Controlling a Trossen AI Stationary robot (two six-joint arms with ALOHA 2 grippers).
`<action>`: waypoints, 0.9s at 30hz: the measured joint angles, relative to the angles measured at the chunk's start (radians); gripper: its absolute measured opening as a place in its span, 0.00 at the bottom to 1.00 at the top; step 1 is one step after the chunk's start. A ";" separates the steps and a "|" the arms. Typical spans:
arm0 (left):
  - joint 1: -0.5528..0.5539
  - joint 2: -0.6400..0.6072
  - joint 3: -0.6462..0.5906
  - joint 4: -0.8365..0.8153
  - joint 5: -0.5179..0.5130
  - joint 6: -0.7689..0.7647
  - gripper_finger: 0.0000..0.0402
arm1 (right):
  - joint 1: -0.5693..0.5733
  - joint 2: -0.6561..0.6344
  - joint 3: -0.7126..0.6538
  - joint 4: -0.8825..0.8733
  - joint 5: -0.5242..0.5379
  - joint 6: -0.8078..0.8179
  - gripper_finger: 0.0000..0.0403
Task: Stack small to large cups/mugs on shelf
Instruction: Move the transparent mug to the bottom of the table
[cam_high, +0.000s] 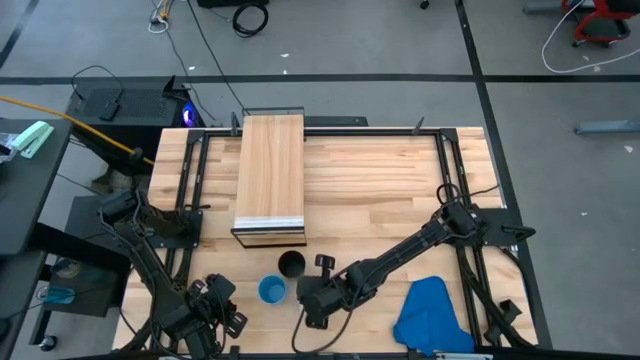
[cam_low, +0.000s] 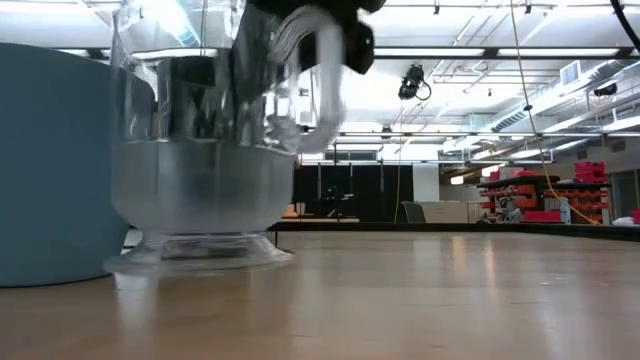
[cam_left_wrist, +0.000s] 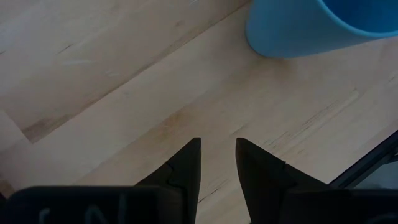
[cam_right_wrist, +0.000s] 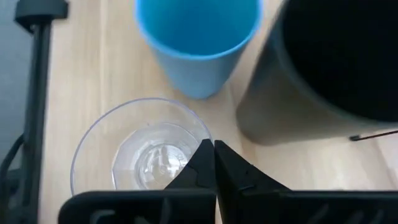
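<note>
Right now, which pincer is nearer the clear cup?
Right. The right pincer is at the clear cup, fingers closed on its rim. The left pincer waits apart, beyond the blue cup.

Bright blue cup (cam_right_wrist: 198, 43), black cup (cam_right_wrist: 323, 68), blue cloth (cam_high: 432, 315)

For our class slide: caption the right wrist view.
Right gripper pinches the clear cup's rim beside blue cup.

Overhead view spans the table (cam_high: 400, 170); low view hugs the clear cup (cam_low: 195, 180).
</note>
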 joint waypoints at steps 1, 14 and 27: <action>0.000 0.000 0.000 0.000 0.000 0.000 0.27 | 0.004 0.000 0.000 0.000 0.000 0.000 0.00; 0.000 0.000 0.000 0.001 0.000 -0.001 0.27 | 0.002 0.000 -0.001 0.003 -0.007 0.027 0.03; 0.000 0.000 0.000 0.002 0.000 -0.001 0.27 | 0.001 -0.005 -0.071 0.057 -0.041 0.054 0.05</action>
